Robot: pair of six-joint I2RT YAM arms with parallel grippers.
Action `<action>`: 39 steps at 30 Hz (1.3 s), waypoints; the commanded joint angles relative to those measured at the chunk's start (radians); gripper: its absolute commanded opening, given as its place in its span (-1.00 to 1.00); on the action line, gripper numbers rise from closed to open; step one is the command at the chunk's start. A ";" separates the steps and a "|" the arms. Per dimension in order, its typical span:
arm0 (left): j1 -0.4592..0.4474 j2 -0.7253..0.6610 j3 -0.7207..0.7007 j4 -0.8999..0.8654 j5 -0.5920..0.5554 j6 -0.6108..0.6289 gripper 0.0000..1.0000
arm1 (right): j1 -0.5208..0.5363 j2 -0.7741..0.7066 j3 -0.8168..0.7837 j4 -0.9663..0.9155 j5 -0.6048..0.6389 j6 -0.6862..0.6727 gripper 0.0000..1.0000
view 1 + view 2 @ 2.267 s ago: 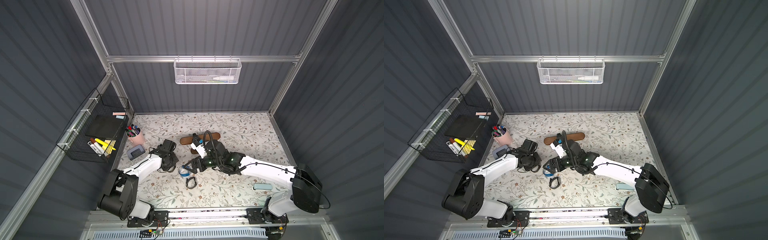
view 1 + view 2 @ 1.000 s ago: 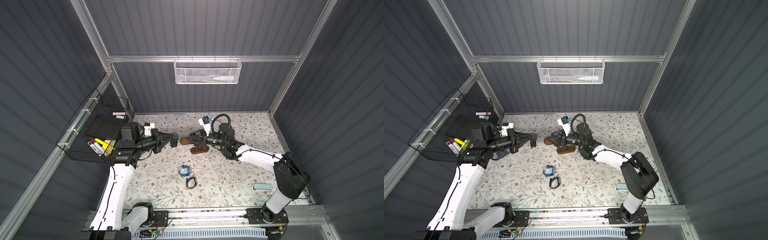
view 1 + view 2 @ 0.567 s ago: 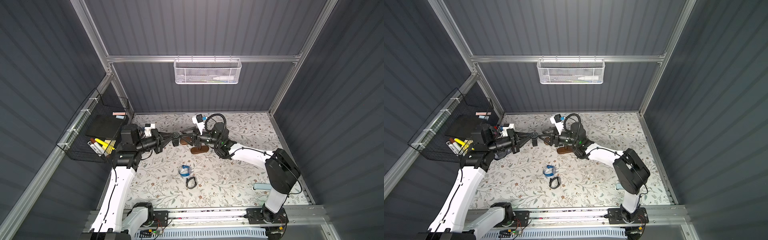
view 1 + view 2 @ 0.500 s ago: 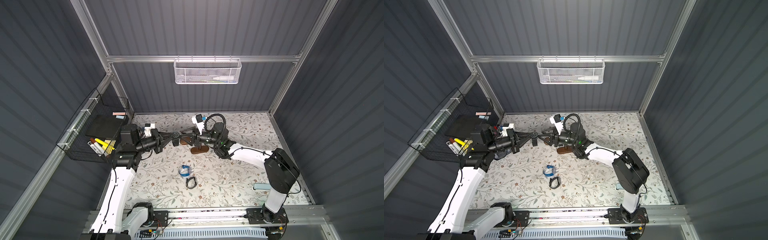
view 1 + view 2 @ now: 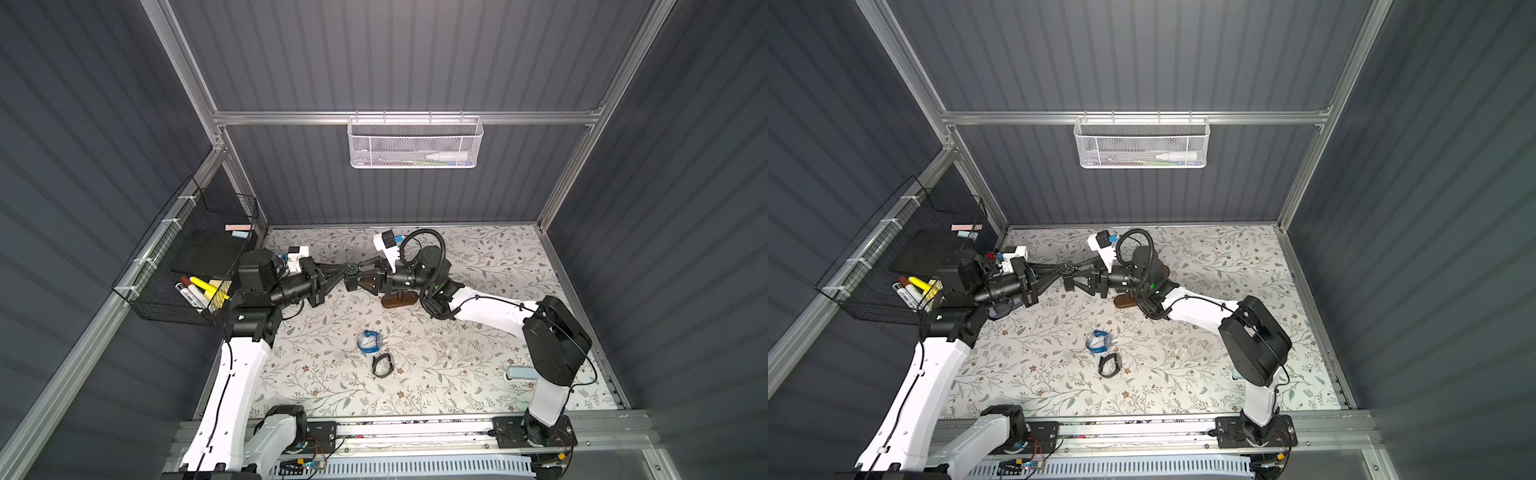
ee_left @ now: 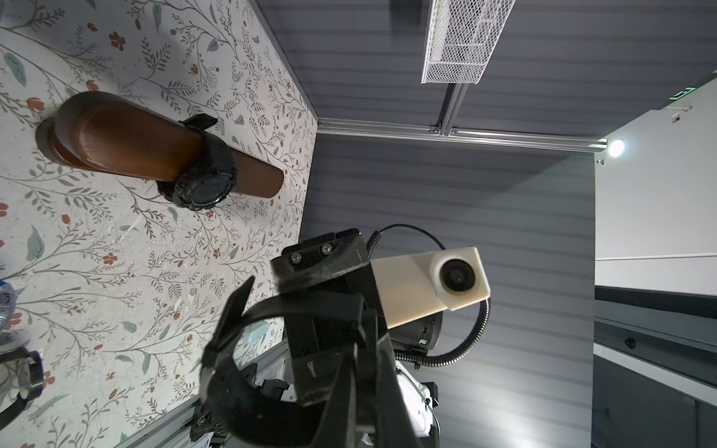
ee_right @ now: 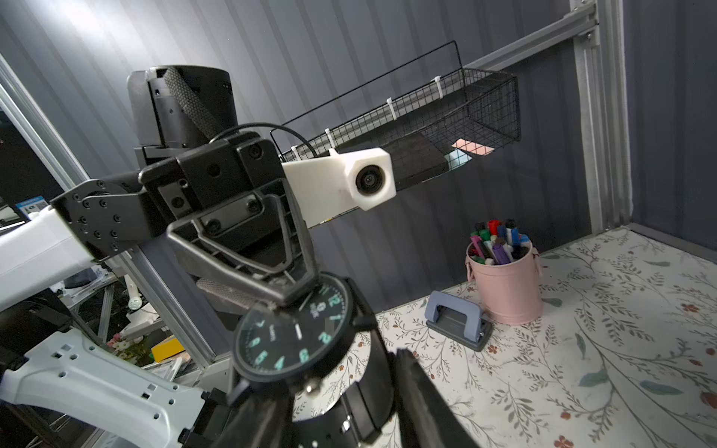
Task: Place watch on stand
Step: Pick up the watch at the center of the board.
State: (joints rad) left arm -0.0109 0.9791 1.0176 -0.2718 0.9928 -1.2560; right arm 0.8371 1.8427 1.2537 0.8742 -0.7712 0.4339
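Observation:
A black watch [image 5: 351, 271] [image 5: 1068, 269] with a round dark dial [image 7: 287, 337] hangs in the air above the table's back left. My left gripper [image 5: 345, 272] [image 5: 1063, 269] [image 6: 341, 349] is shut on it at the dial's upper edge [image 7: 291, 298]. My right gripper [image 5: 356, 281] [image 5: 1073, 282] [image 7: 322, 372] faces it, its fingers [image 7: 419, 388] standing on either side of the strap loop [image 6: 248, 388]. The brown stand [image 6: 135, 143] [image 5: 398, 300] [image 5: 1125, 300] stands just behind, mostly under the right arm. Another black watch [image 6: 201, 182] sits on its bar.
A blue-strapped watch [image 5: 369, 341] and a small black band [image 5: 382, 366] lie mid-table. A pink cup of pens [image 7: 502, 279] and a grey hole punch [image 7: 458, 320] stand at the back left. A black wire basket [image 5: 187, 266] hangs on the left wall, a white mesh basket [image 5: 413, 141] on the back wall.
My right gripper has moved up and back from over the blue-strapped watch to the watch held by the left gripper, and its jaws have narrowed around the strap. The left arm has risen well up from the table.

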 commanded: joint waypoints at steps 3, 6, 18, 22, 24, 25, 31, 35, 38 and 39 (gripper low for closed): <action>0.005 -0.024 -0.031 0.051 0.018 -0.033 -1.00 | 0.002 0.039 0.046 0.158 -0.062 0.068 -0.19; 0.005 -0.026 -0.036 0.048 0.018 -0.033 -1.00 | 0.002 0.043 0.045 0.179 -0.061 0.079 -0.27; 0.006 -0.020 -0.024 0.048 0.012 -0.015 -1.00 | 0.002 0.040 0.047 0.165 -0.090 0.069 -0.92; 0.005 -0.017 -0.005 0.012 -0.001 0.020 -0.68 | 0.002 0.034 0.038 0.158 -0.091 0.063 -1.00; 0.005 -0.016 0.010 -0.023 -0.015 0.050 -0.39 | 0.002 0.024 0.028 0.138 -0.086 0.043 -1.00; 0.006 -0.013 0.019 -0.043 -0.021 0.069 -0.23 | 0.002 0.016 0.021 0.125 -0.082 0.032 -1.00; 0.006 0.016 0.082 -0.176 -0.056 0.163 0.53 | 0.002 -0.033 -0.011 -0.065 -0.023 -0.112 -1.00; 0.006 0.089 0.260 -0.522 -0.285 0.581 0.66 | 0.011 -0.076 -0.002 -0.298 0.070 -0.278 -1.00; 0.002 0.090 0.325 -0.621 -0.478 0.847 0.54 | 0.024 -0.085 -0.001 -0.384 0.130 -0.344 -1.00; -0.002 0.065 0.316 -0.613 -0.531 0.896 0.50 | 0.027 -0.081 -0.003 -0.400 0.138 -0.353 -1.00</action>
State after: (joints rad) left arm -0.0105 1.0840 1.3087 -0.7216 0.6762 -0.6796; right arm 0.8513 1.7691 1.2472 0.6102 -0.7010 0.1955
